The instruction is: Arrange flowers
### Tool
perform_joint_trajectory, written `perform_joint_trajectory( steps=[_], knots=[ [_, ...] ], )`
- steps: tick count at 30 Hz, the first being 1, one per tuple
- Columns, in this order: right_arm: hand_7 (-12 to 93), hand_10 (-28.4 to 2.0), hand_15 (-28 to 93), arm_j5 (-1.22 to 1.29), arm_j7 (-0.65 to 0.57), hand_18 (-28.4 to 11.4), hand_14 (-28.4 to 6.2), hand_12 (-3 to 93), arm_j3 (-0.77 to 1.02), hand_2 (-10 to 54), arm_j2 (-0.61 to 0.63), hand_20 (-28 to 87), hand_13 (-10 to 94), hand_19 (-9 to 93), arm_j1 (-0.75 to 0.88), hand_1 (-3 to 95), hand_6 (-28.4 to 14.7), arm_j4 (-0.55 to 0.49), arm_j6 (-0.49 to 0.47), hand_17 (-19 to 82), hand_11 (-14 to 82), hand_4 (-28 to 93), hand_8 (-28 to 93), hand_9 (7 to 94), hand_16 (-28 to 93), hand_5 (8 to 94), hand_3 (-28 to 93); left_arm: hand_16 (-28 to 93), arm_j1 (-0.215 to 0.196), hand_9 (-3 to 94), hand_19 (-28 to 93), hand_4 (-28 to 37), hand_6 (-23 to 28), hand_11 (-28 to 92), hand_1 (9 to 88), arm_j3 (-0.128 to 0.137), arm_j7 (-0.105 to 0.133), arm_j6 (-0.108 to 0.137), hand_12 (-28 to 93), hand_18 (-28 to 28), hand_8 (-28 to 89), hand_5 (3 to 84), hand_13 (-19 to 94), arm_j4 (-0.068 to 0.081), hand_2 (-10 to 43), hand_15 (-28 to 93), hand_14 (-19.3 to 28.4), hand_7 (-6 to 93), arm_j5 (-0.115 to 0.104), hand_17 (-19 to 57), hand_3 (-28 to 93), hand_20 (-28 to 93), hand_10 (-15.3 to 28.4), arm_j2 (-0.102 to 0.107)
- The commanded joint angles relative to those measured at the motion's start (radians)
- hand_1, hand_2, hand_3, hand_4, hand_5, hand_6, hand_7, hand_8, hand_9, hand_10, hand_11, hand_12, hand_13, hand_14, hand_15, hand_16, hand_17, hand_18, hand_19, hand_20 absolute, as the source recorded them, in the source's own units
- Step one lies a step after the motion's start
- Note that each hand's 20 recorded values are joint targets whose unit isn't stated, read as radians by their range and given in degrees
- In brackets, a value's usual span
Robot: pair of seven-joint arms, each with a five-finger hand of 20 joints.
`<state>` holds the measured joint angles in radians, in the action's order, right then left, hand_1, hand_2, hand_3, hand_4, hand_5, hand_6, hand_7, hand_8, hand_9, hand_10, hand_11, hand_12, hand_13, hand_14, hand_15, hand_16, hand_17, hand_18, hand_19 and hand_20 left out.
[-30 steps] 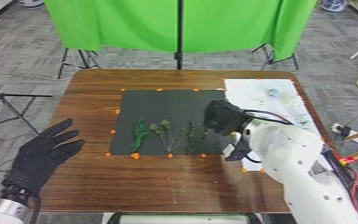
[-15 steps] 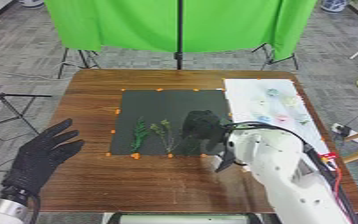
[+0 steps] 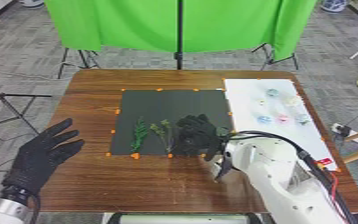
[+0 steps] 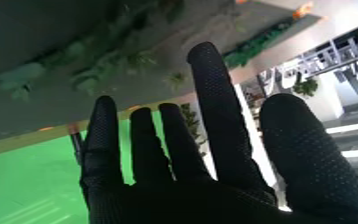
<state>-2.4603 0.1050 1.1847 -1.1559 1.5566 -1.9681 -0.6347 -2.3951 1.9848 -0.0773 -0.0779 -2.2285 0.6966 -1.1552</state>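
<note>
Flowers (image 3: 283, 119) lie on the white sheet (image 3: 246, 100), right of the right hand (image 3: 196, 134), whose fingers extend uncurled over the dark mat (image 3: 175, 102) beside leafy sprigs (image 3: 140, 134). Probable step: reaching to pick up greenery; next, presumably, closing on a sprig.

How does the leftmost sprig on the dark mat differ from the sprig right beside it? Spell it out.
The leftmost sprig is a deeper green, while the neighbouring sprig is paler. The leftmost sprig looks full and leafy; the neighbouring sprig is sparse, with thin, branching stems. Both lie on the dark mat, running roughly away from the robot.
</note>
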Motion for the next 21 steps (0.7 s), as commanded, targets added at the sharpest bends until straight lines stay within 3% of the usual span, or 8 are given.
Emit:
perform_joint_trajectory(
  steps=[1, 21],
  knots=[
    [19, -9.0, 5, -0.066, 0.044, -19.7, -9.7, 25.5, -0.007, 30.3, 0.025, 33, 9, 52, 0.013, 6.3, -1.6, 0.03, 0.012, -17, 5.0, -14, -16, 20.4, 45, 61.2, 93, -3, -0.01, 29.3, 54, -26.2, 1.8, 31, 26.0, -0.001, -0.008, 0.002, 14, 23.7, -12, 33.6, 27, 0.007, -0.5, 47, 15.9, 25.0, 0.002, -7.1, 71, 10, 12.8, -0.008],
    [21, -7.7, 3, -0.123, 0.104, -19.3, -9.5, 24.5, 0.002, 31.0, 0.133, 33, 11, 52, -0.021, 5.6, -1.3, 0.043, 0.013, -17, 6.3, -14, -17, 23.0, 48, 63.6, 93, -2, -0.015, 29.2, 54, -26.1, 1.8, 31, 26.1, -0.003, 0.0, 0.003, 14, 23.5, -12, 33.6, 27, 0.007, -0.5, 47, 15.9, 25.1, 0.003, -7.1, 71, 10, 12.8, -0.008]
  ],
)
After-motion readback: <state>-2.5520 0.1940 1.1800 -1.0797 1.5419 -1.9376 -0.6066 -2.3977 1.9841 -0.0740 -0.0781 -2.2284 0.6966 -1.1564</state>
